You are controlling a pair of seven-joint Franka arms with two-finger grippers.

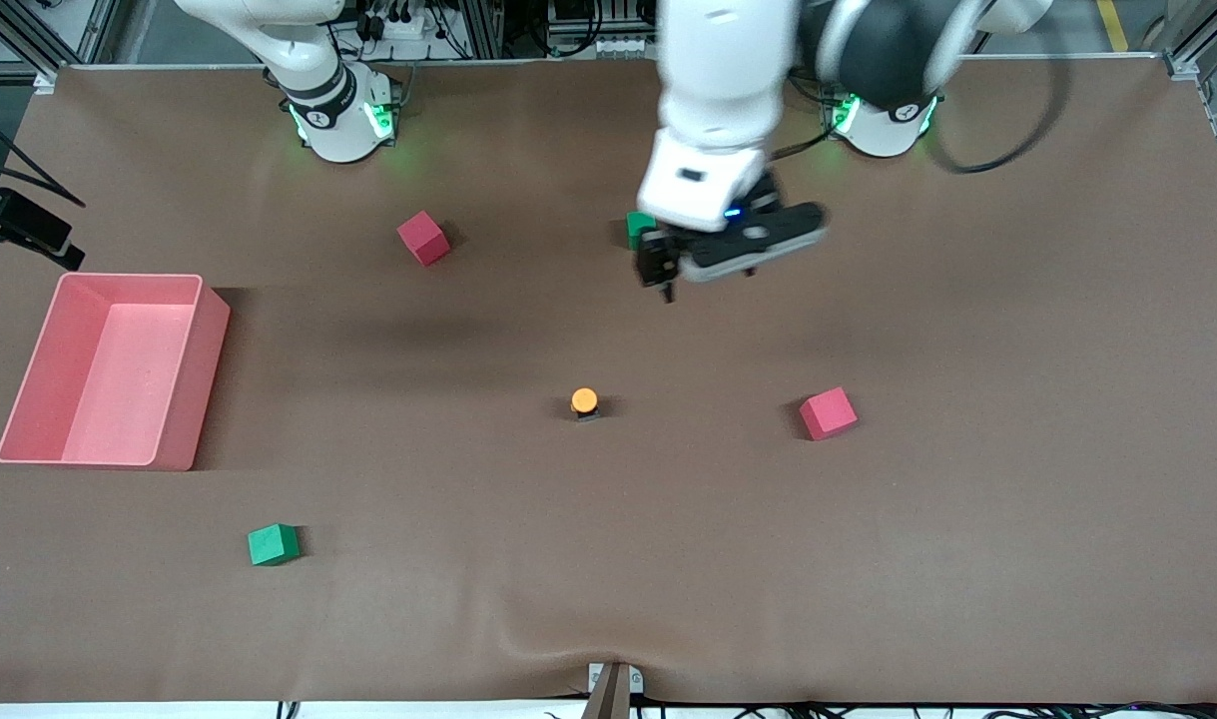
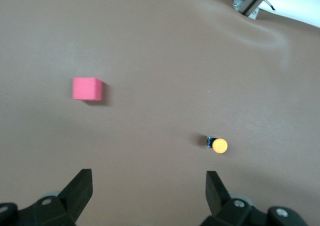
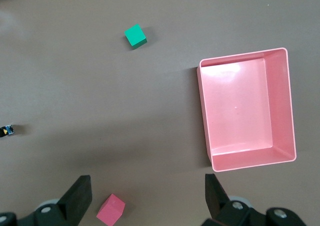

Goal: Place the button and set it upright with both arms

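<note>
The button (image 1: pixel 584 401) is sitting upright mid-bench (image 1: pixel 608 559). The left tool (image 1: pixel 660 272) is hanging over the bench, wide open and empty. The right tool (image 3: pixel 147 198) is waiting up high, also wide open, holding nothing.

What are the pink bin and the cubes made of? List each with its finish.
Pink bin: likely moulded plastic, smooth with a slight sheen; light glares off its floor. Red cubes and green cubes: probably foam or painted wood; matte, flat colour, no glare.
</note>
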